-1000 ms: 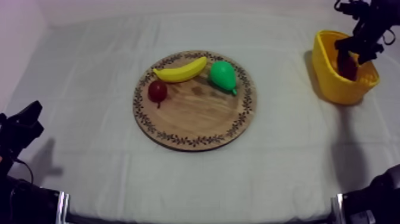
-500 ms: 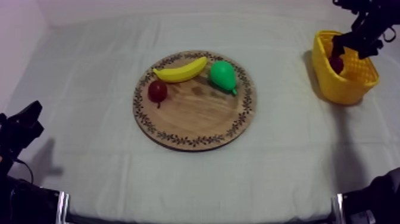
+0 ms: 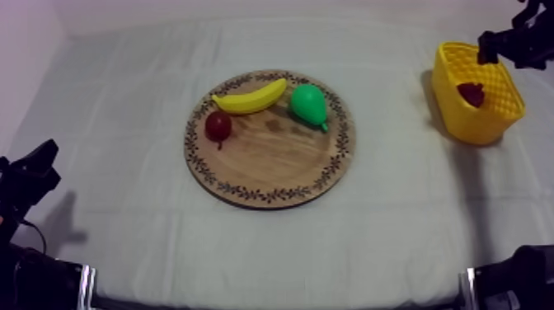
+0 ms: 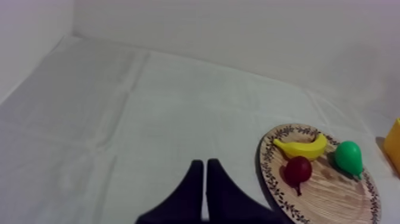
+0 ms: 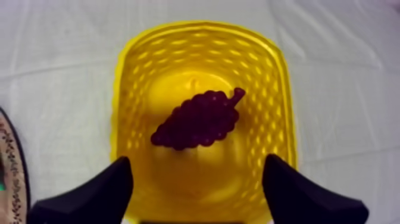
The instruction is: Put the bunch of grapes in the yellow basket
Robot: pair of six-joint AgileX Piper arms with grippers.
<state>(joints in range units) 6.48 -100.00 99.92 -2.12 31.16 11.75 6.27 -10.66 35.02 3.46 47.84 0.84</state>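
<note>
Pale cloth (image 3: pixel 124 223) under wooden board (image 3: pixel 272 161)

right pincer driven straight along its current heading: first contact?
Likely the dark purple bunch of grapes lying in the yellow perforated basket; the open right pincer points down at it. Depth unclear.

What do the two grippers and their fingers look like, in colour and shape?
The left gripper has two plain black fingers that taper to narrow tips. The right gripper has the same matte black fingers, broad with rounded ends. No markings show on either.
</note>
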